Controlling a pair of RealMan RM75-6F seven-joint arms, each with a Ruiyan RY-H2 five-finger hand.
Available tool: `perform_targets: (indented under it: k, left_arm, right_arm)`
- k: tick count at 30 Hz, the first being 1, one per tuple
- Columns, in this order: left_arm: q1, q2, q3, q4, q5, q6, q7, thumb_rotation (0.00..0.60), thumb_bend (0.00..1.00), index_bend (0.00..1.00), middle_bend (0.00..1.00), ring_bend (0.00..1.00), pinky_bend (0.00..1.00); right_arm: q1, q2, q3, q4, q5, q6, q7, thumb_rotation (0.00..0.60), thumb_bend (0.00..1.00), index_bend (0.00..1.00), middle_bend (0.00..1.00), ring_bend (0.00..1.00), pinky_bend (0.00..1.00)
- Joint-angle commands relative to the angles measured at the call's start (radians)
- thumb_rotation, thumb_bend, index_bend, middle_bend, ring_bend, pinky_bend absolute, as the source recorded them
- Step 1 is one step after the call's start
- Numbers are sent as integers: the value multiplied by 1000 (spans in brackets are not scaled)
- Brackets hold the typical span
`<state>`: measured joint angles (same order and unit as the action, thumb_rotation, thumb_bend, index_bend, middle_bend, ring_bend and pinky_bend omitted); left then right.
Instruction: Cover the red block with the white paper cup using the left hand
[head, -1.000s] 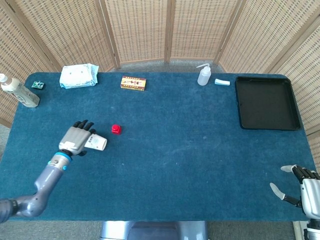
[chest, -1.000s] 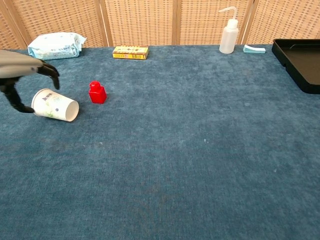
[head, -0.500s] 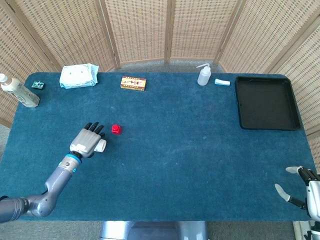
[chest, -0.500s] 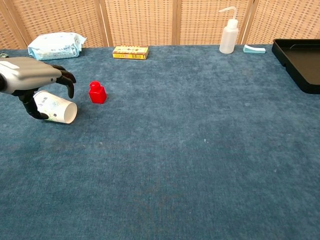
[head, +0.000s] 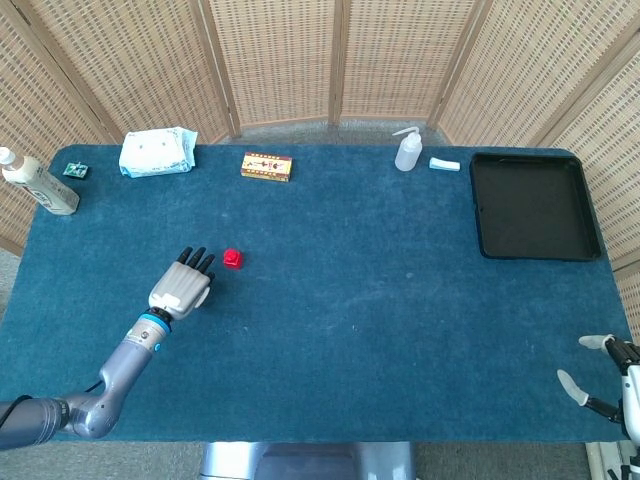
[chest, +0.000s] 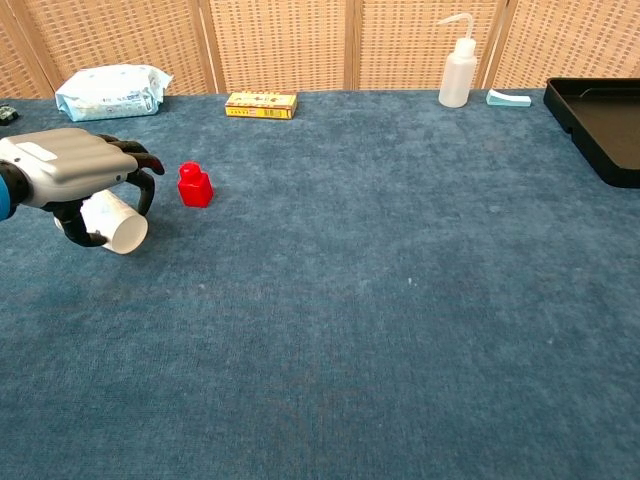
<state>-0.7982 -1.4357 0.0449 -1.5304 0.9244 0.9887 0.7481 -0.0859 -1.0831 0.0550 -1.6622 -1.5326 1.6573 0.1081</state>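
Blue-covered counter fills both views, woven screens behind it. Black tray sits far right of the red block, near the counter's right edge, close to the small white-blue piece on its left. Left robot hand is just left of the red block, palm down over the white paper cup, fingers curled round its upper side w/ thumb on its near side; looks like a loose wrap, can't tell if it's a firm grip. Cup lies on its side on the counter, open mouth facing mostly right in chest view, just left of & slightly nearer than the red block, not touching it. In head view the cup is mostly hidden under the hand. Right robot hand is far right of the red block, at the counter's near right corner, fingers spread, holding nothing. Tissue pack is behind-left of the red block by the back edge. White bottle lies far left of the block at the counter's left edge, small dark item beside it, too small to tell. Squeeze bottle stands behind-right of the block, w/ a small white-blue piece just right of it. Yellow box lies behind the block, slightly right. Red block itself stands upright, uncovered, on the counter's left half.
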Motion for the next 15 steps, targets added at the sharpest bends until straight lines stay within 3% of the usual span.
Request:
perform_targets:
  k: [1,8,15]
  left_arm:
    - [3,-7,2,12,6,2,8,541,281,409,104,0,79]
    - [34,16,-67,-8,43,16,-164,538,281,450,104,0,79]
    - [82,91,-208,-66,70,-36,-576,536,281,451,104,0,79]
  right_arm:
    - [0,1,2,0,1,0,2,131,274,364,417,393,352]
    - [3,-1,2,-2,-7,-3,4,134,274,364,417,393,352]
    - [9,-7,3,-9,-12,-10,-7,135,274,364,417,393,352]
